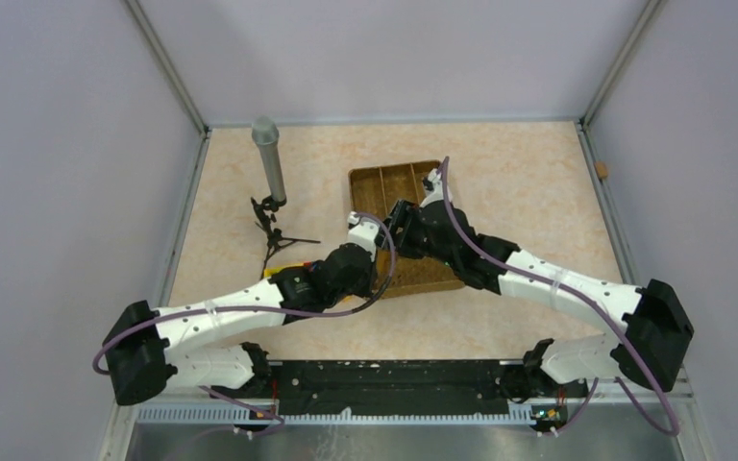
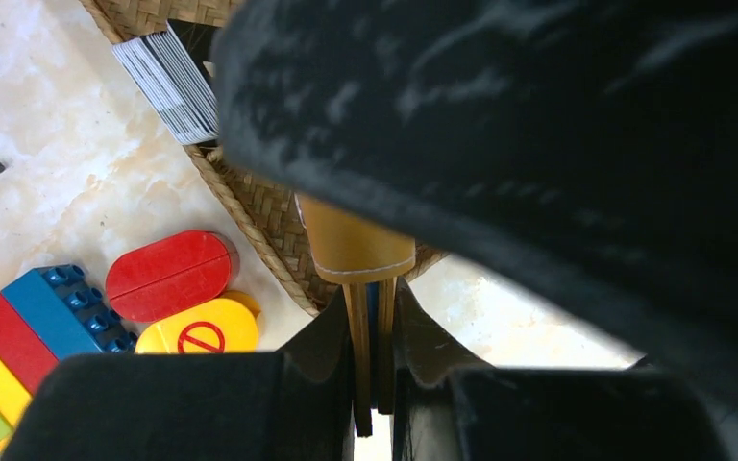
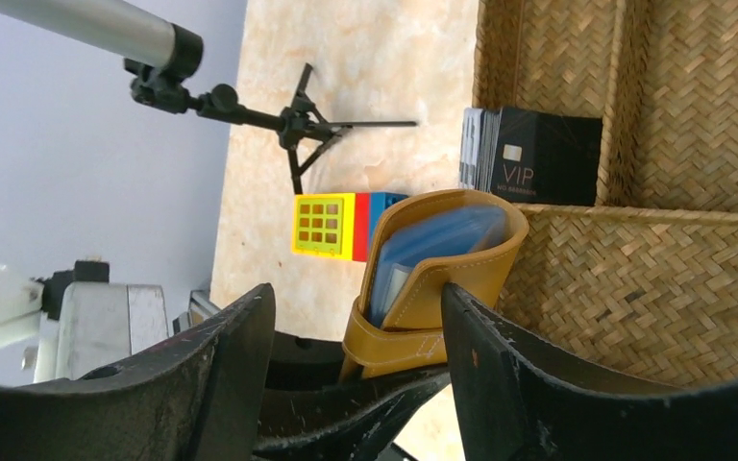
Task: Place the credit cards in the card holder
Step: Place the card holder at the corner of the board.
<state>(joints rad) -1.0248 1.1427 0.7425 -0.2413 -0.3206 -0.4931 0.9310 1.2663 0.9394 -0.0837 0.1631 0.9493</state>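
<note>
The left gripper (image 2: 370,322) is clenched on the card holder (image 3: 399,336), its two black fingers pinching the thin tan edge at the bottom centre of the left wrist view. The right gripper (image 3: 356,293) stands spread, one dark, scuffed finger on each side of the holder. The left one is clearly apart from it. The right one is just beside the strap, and contact there cannot be told.

The holder sits at the lower centre of the right wrist view, upright and bowed open. It has a smooth tan-orange leather-like shell with pale stitching along a curved strap, and glossy light blue pockets inside. In the top view the two grippers meet at the left edge of the tray.

Behind it lies the woven tray (image 3: 692,115), brown with a herringbone straw texture and thin dividing walls. In the compartment at upper centre, a stack of credit cards (image 3: 538,154) stands on edge, flat, black and marked VIP.

To the left, on the pale marbled table (image 3: 346,58), are plastic toy blocks (image 3: 336,226) in yellow, red and blue. Above them is a small black tripod (image 3: 298,120) carrying a silver tube (image 3: 86,24).
</note>
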